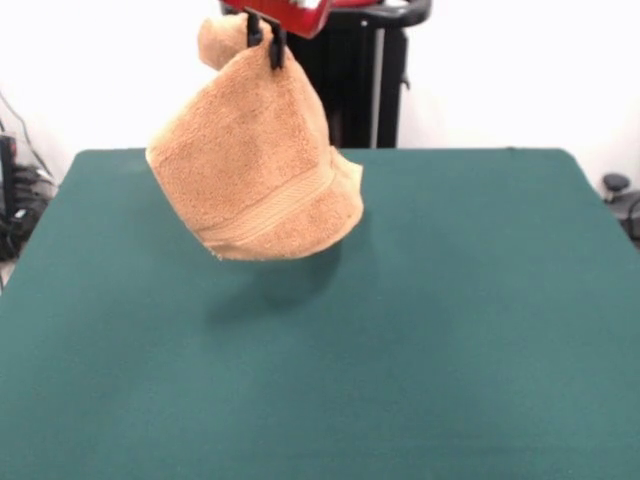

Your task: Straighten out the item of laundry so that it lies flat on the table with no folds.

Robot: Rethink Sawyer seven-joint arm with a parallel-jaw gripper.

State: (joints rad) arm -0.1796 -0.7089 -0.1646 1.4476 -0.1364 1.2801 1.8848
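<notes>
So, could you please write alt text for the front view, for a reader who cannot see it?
An orange-tan towel hangs in the air from the robot's gripper, which pinches it at the top, clear of the dark green table. The towel is bunched and tilted, its woven band running across the lower part, and its shadow falls on the table beneath it.

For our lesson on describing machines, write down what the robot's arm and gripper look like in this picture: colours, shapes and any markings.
Only the arm's end shows, at the top edge: a glossy red block. Below it, the gripper has two thin, black, straight jaws that look like plain prongs. Behind stands a black pedestal with a pale upright bar. No cables or markings can be made out on the arm.
</notes>
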